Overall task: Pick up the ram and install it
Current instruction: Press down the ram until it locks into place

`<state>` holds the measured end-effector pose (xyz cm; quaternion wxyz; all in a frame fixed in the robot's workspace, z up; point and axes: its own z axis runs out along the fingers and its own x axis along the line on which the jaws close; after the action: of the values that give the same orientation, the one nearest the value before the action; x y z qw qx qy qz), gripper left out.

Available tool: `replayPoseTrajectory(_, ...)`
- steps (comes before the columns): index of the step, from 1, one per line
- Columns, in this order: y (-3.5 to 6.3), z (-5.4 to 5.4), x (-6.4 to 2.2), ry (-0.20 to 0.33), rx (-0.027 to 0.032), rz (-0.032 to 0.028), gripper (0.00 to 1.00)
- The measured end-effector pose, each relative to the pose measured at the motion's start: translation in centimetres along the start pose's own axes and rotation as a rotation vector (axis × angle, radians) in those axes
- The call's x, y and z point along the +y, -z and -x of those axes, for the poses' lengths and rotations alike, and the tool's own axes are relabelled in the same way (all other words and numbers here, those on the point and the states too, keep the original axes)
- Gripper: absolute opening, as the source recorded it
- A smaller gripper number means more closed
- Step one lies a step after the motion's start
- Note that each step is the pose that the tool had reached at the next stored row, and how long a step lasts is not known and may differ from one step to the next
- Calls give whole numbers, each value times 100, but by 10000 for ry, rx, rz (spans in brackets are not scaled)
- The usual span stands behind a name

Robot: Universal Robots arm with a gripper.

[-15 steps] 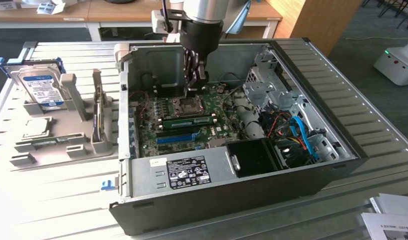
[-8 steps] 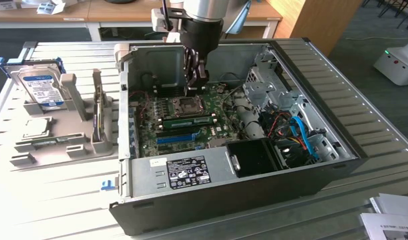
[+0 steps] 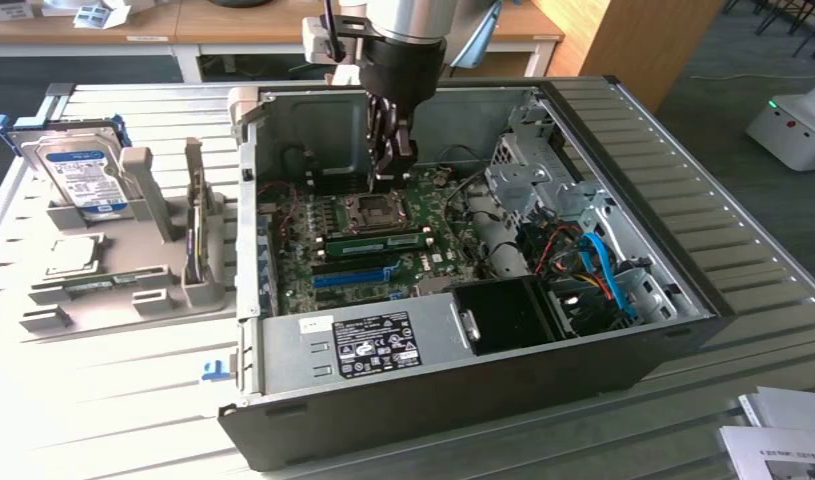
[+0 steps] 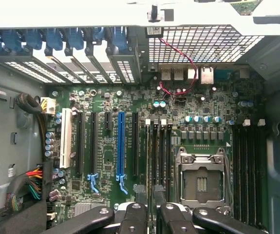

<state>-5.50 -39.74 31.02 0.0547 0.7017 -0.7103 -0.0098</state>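
Lying in the grey fixture (image 3: 154, 300), at nine o'clock from the open computer case (image 3: 287, 350): the ram (image 3: 90, 284). Standing seated between the blue slot (image 3: 347, 273) and the empty CPU socket (image 3: 375, 210): a second memory stick (image 3: 374, 240). Hovering above the motherboard (image 4: 105, 102), at twelve o'clock from that socket in the exterior view: the gripper (image 3: 384, 183), fingers (image 4: 132, 219) slightly apart, gripping nothing.

case (image 3: 421, 345): lying open, filling the centre of the exterior view on the slatted table (image 3: 114, 410)
motherboard (image 3: 294, 262): sitting inside the case, with blue slot (image 3: 351, 274) and empty CPU socket (image 3: 376, 210) showing
hard drive (image 3: 76, 170): standing in the grey holder (image 3: 114, 300), exterior view's left
papers (image 3: 781, 445): lying in the lower right corner
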Motion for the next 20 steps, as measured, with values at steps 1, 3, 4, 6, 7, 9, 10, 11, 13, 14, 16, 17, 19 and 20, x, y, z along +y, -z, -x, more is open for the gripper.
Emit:
replayPoseTrajectory(1, 0, 0, 0, 0, 0, 0, 19)
replayPoseTrajectory(3, 0, 0, 0, 0, -1, 0, 18)
replayPoseTrajectory(4, 0, 0, 0, 0, 0, 0, 18)
replayPoseTrajectory(6, 0, 0, 0, 0, 0, 0, 10)
replayPoseTrajectory(7, 0, 0, 0, 0, 0, 0, 10)
replayPoseTrajectory(9, 0, 0, 0, 0, 0, 0, 10)
replayPoseTrajectory(10, 0, 0, 0, 0, 0, -1, 10)
replayPoseTrajectory(11, -1, 0, 0, 0, -2, -13, 10)
replayPoseTrajectory(13, 0, 0, 0, 15, 1, -92, 10)
replayPoseTrajectory(14, 0, 0, 0, 24, 1, -137, 10)
replayPoseTrajectory(16, -1, 0, 0, 40, 0, -215, 10)
replayPoseTrajectory(17, -1, 0, 0, 46, 0, -245, 10)
replayPoseTrajectory(19, 0, 0, 0, 63, 2, -327, 10)
replayPoseTrajectory(20, 0, 0, 0, 74, 4, -377, 10)
